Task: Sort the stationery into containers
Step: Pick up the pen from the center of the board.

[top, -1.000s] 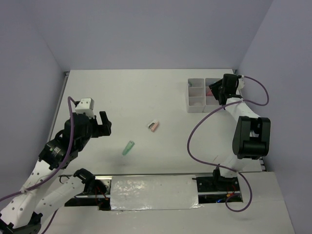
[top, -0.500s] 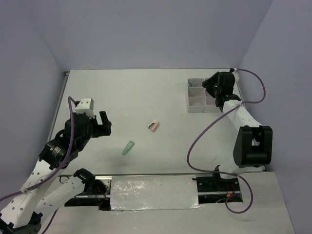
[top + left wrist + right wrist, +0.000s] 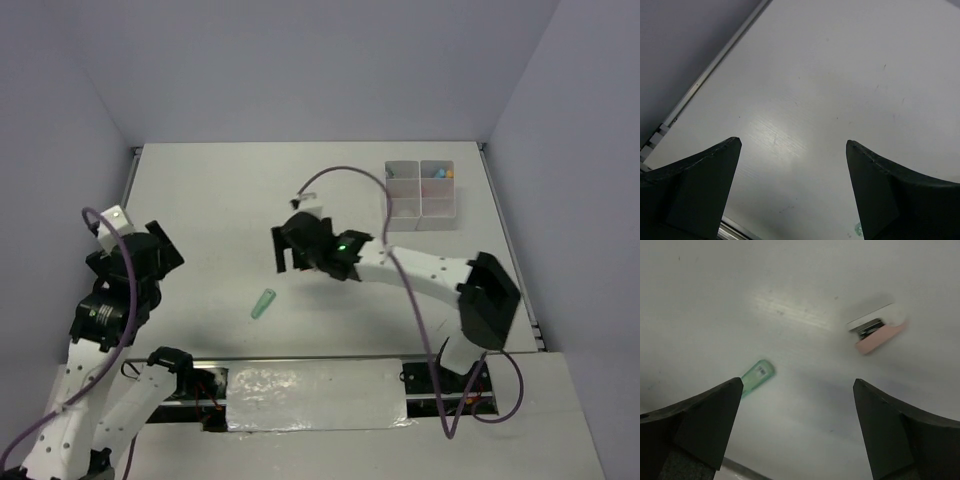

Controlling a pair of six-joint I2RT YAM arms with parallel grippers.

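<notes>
A green stick (image 3: 264, 303) lies on the table near the front; the right wrist view shows this green stick (image 3: 757, 375) beside the left fingertip. A pink and white piece (image 3: 877, 331) lies further off, to the right. In the top view my right arm covers it. My right gripper (image 3: 285, 252) (image 3: 797, 382) hovers open over the table's middle, with nothing between its fingers. My left gripper (image 3: 160, 248) (image 3: 792, 142) is open over bare table at the left. The white divided container (image 3: 421, 205) stands at the back right, with blue and orange pieces (image 3: 440, 173) in one far compartment.
The table's left rail (image 3: 715, 70) runs close to the left gripper. A purple cable (image 3: 340, 172) loops over the right arm. A foil-covered strip (image 3: 315, 395) lies between the arm bases at the front edge.
My right arm has swung from the container at the back right to the table's middle, and its jaws have opened wide. My left arm has drawn back to the left.
</notes>
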